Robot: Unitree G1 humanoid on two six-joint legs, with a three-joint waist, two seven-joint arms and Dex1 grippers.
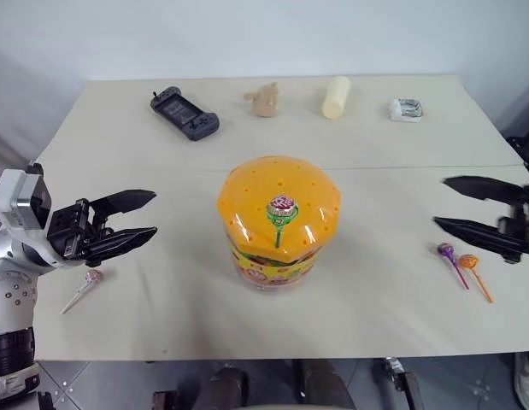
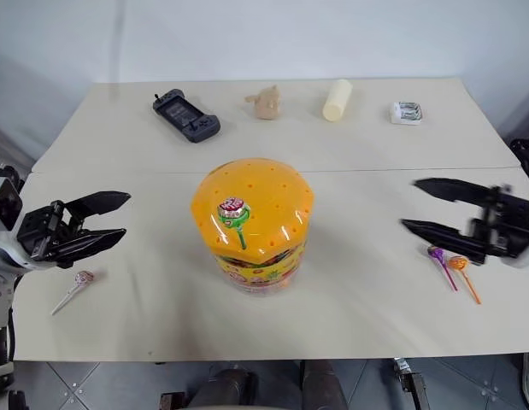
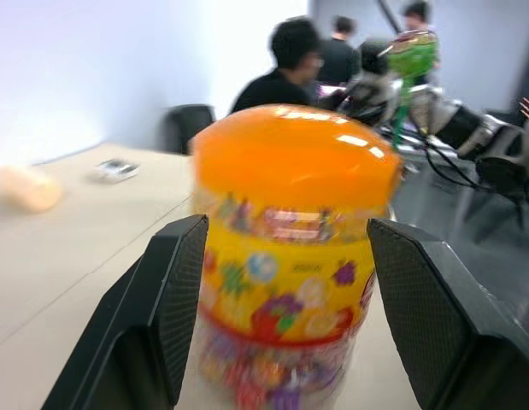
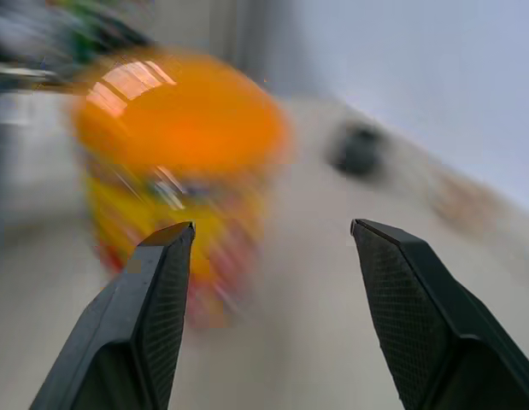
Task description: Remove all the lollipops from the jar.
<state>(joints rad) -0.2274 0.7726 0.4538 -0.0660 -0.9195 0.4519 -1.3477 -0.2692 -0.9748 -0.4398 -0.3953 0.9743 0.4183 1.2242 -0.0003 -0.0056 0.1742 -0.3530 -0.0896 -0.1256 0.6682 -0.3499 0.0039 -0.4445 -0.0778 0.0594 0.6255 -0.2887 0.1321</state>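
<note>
The jar (image 1: 278, 224) stands mid-table, near the front edge, orange domed lid (image 1: 279, 205) on. One lollipop (image 1: 282, 207) with a pink wrapper and green stick pokes up out of the lid. A pink lollipop (image 1: 92, 278) on a white stick lies on the table (image 1: 401, 154) to the left of the jar, well apart from it. A purple lollipop (image 1: 446, 251) and an orange lollipop (image 1: 467, 261) lie touching side by side to the right of the jar.

The left gripper (image 1: 141, 218) hovers above the pink lollipop, pointing at the jar, jaws apart, empty. The right gripper (image 1: 442, 203) hovers well above the purple and orange pair, also aimed at the jar, jaws wide, empty.

Along the far edge, left to right: a black game controller (image 1: 184, 114), a small tan figure (image 1: 264, 100), a cream cylinder (image 1: 336, 96), a small white packet (image 1: 407, 109). People (image 3: 290, 73) sit in the background of the left wrist view.
</note>
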